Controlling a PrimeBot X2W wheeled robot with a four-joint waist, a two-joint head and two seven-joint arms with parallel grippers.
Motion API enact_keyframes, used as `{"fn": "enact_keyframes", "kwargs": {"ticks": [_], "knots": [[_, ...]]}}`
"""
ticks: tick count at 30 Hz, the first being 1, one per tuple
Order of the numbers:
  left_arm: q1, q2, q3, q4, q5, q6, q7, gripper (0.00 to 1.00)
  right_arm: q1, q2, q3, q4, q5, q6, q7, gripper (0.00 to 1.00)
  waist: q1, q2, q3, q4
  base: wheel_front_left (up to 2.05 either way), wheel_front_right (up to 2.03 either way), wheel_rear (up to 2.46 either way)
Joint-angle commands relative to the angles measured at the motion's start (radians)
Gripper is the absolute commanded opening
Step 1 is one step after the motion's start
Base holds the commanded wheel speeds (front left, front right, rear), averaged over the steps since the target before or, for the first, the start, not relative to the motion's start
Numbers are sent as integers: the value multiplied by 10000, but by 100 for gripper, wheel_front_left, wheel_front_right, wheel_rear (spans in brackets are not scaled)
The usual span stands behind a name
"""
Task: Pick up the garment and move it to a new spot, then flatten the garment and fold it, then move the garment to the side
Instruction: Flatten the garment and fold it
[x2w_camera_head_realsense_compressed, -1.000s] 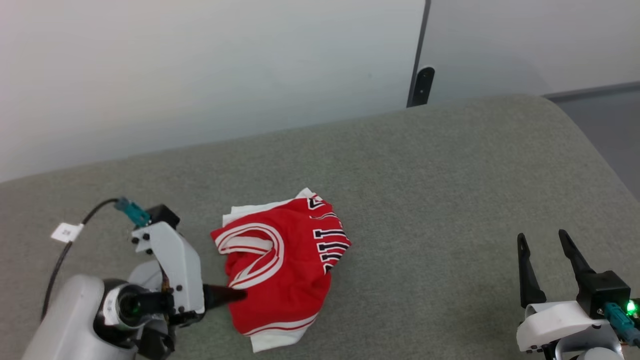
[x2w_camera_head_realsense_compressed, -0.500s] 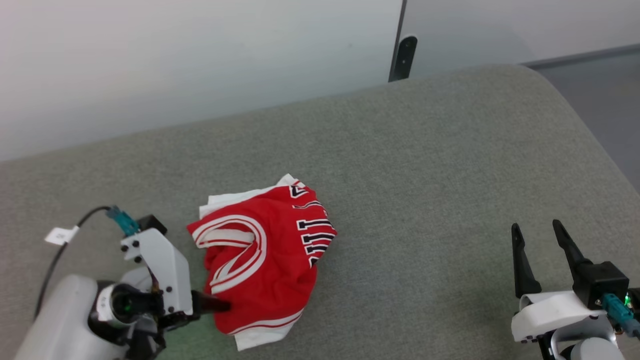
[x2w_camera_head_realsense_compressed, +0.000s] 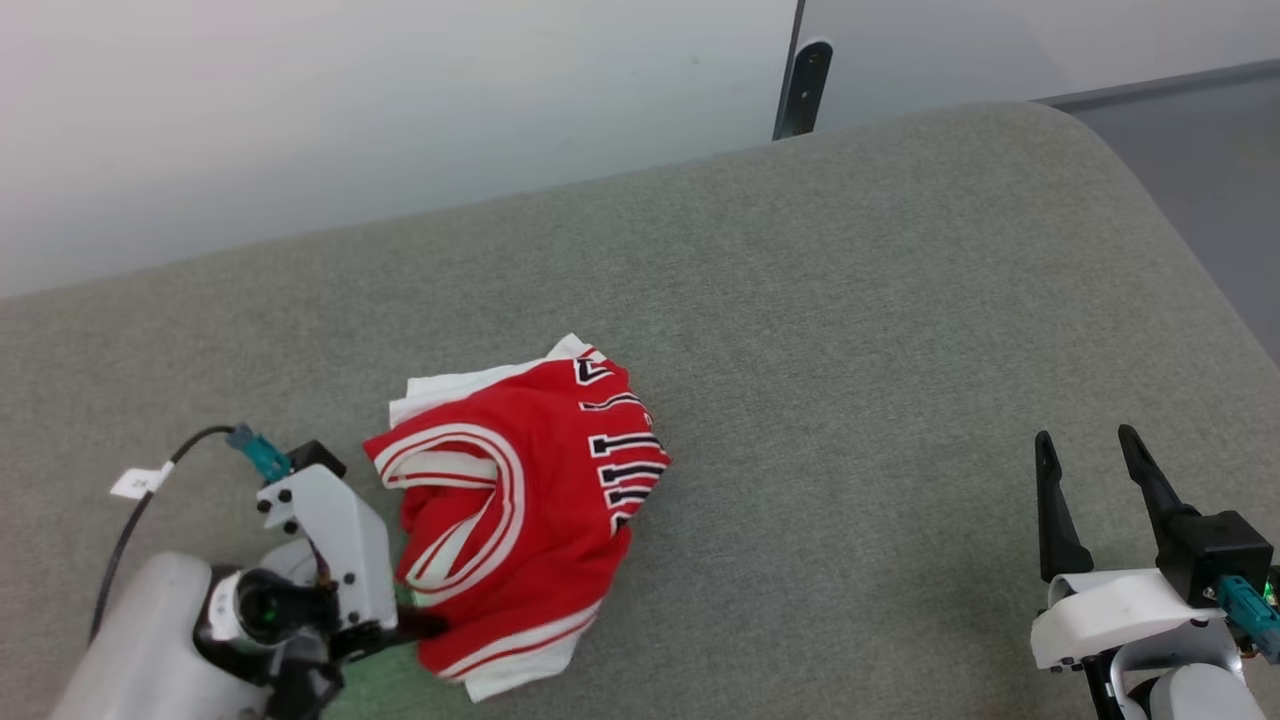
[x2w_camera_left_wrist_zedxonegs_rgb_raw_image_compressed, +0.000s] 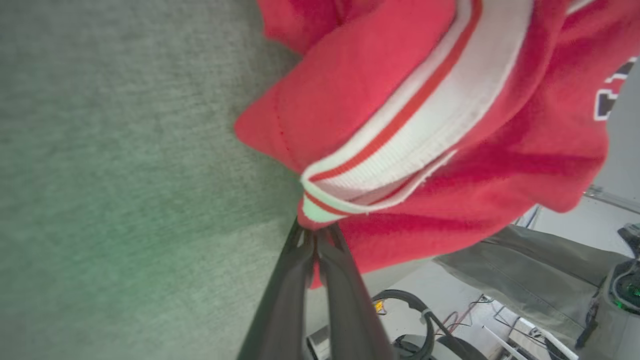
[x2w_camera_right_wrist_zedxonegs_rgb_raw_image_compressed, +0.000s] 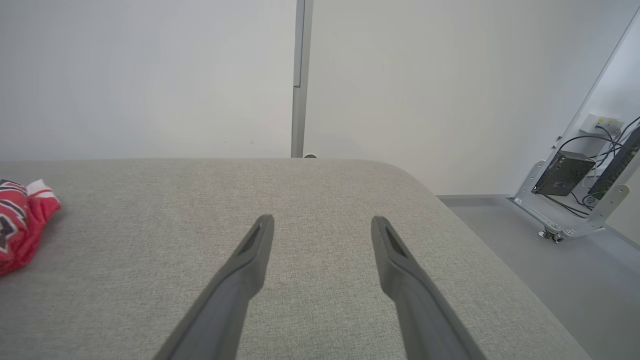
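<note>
Clearly the left gripper (x2w_camera_left_wrist_zedxonegs_rgb_raw_image_compressed: 315, 232) is pinched tight on the near-left edge of the red Bulls jersey (x2w_camera_head_realsense_compressed: 520, 510), beside its white-and-red striped trim (x2w_camera_left_wrist_zedxonegs_rgb_raw_image_compressed: 400, 145), and its crumpled bulk spreads from that grip toward the robot's right across the grey upholstered surface (x2w_camera_head_realsense_compressed: 850, 350). The right gripper (x2w_camera_head_realsense_compressed: 1085, 440) stands spread and empty, well apart on that far side, so the lift looks to fall to the left arm.

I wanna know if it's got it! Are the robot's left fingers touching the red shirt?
Touching. The left wrist view shows the left gripper with its fingers pinched shut on an edge of the red shirt.
</note>
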Motion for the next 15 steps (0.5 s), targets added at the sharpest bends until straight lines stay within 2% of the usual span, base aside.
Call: {"fn": "enact_keyframes", "kwargs": {"ticks": [1,3,7,10,13,14,15], "knots": [[-64,253,-78,-14,192,-91,72,0,-145,-1,-22,0,-84,-14,-10,100,0,0,-22,45,0,0,0],[-102,511,-191,-111,310,-208,251,0,-132,-2,-19,5,-94,-14,-10,100,0,0,-53,103,0,0,0],[-169,1481,-526,-512,747,-639,809,0,-66,1,-25,11,-114,-14,-9,100,0,0,-106,216,0,0,0],[-320,2240,-746,-933,1121,-1011,1210,0,-65,-2,-53,27,-137,-14,-9,100,0,0,-127,287,0,0,0],[-477,2964,-912,-1254,1404,-1562,1453,0,-117,-1,0,56,-143,-14,-9,100,0,0,-126,330,0,0,0],[-583,3169,-953,-1330,1509,-1781,1459,0,-140,2,48,63,-159,-14,-9,100,0,0,-122,329,0,0,0],[-583,3169,-953,-1330,1509,-1781,1459,0,-140,2,48,63,-159,-14,-9,100,0,0,-122,329,0,0,0]]}}
